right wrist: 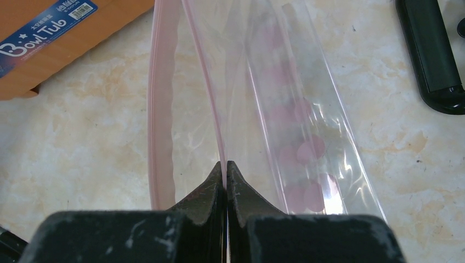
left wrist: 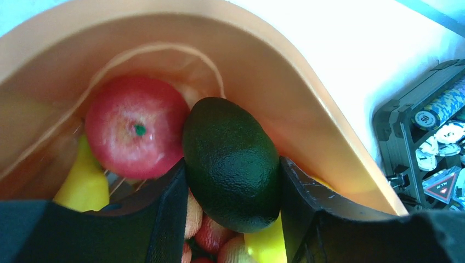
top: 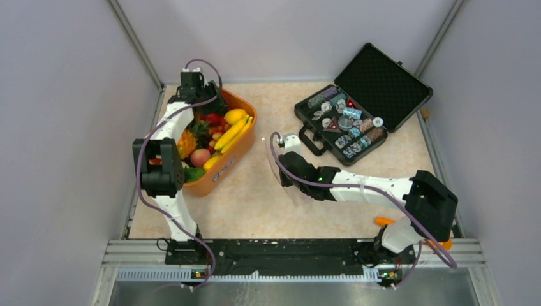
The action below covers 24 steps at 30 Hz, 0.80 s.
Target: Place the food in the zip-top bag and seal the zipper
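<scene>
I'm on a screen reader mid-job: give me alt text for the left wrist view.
A dark green avocado sits between the left end effector's two fingers, touching both, inside the orange basket. A red apple sits at its left, yellow pieces below; the black case shows at the right edge.

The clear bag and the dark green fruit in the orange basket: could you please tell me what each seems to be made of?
The bag: thin clear plastic film, glossy; the table shows through and it creases. The dark green fruit: probably moulded plastic, pebbled skin with a soft sheen; rubber cannot be excluded.
</scene>
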Motion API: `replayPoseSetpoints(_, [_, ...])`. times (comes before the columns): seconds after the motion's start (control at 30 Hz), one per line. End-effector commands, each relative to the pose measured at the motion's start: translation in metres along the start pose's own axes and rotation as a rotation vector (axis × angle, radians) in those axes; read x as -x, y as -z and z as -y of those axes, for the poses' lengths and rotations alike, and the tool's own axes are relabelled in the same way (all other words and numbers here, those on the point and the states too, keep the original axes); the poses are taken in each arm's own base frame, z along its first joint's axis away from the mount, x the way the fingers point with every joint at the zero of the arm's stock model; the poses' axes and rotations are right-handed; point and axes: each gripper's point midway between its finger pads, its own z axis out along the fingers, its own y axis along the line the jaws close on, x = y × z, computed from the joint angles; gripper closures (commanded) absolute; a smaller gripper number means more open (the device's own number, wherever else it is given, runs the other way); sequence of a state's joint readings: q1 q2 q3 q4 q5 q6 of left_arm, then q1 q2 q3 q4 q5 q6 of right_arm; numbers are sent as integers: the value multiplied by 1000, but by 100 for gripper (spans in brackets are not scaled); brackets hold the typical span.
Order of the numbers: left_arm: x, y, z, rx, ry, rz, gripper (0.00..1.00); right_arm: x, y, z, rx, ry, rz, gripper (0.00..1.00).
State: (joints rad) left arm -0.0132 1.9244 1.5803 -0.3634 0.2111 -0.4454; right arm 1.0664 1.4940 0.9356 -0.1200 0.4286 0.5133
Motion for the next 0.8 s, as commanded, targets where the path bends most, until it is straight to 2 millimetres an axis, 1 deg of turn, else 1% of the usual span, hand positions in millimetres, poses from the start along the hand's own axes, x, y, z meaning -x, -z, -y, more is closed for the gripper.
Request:
replayPoseSetpoints(0.0, [42, 63, 18, -3, -31, 179, 73, 23, 8, -4, 9, -37, 66, 100])
replayPoseSetpoints(0.07, [46, 87, 23, -10, -36, 226, 75, 23, 9, -3, 5, -41, 70, 100])
replayPoseSetpoints(0.17, [47, 122, 31, -35, -43, 287, 74, 26, 10, -1, 1, -48, 83, 100])
replayPoseSetpoints(0.2, [44, 131, 34, -49, -45, 294, 74, 26, 11, -1, 0, -53, 86, 100])
replayPoseSetpoints(0.27, [36, 152, 47, -116, -49, 297, 74, 29, 13, 0, 3, -61, 100, 100])
replayPoseSetpoints(0.33, [18, 169, 59, -198, -28, 269, 75, 32, 15, 0, 4, -68, 114, 100])
replayPoseSetpoints(0.4, [-4, 185, 80, -343, -30, 225, 75, 36, 16, 0, 4, -81, 130, 100])
replayPoseSetpoints(0.53, [-51, 219, 114, -589, -15, 111, 75, 38, 17, -1, 19, -101, 151, 100])
replayPoseSetpoints(0.63, [-86, 237, 129, -689, -10, 35, 74, 40, 18, -1, 22, -110, 162, 100])
replayPoseSetpoints(0.7, [-105, 252, 141, -764, 0, 9, 74, 40, 18, 0, 14, -110, 164, 100])
replayPoseSetpoints(0.77, [-121, 262, 152, -833, 7, -14, 76, 40, 18, 2, 6, -110, 164, 100])
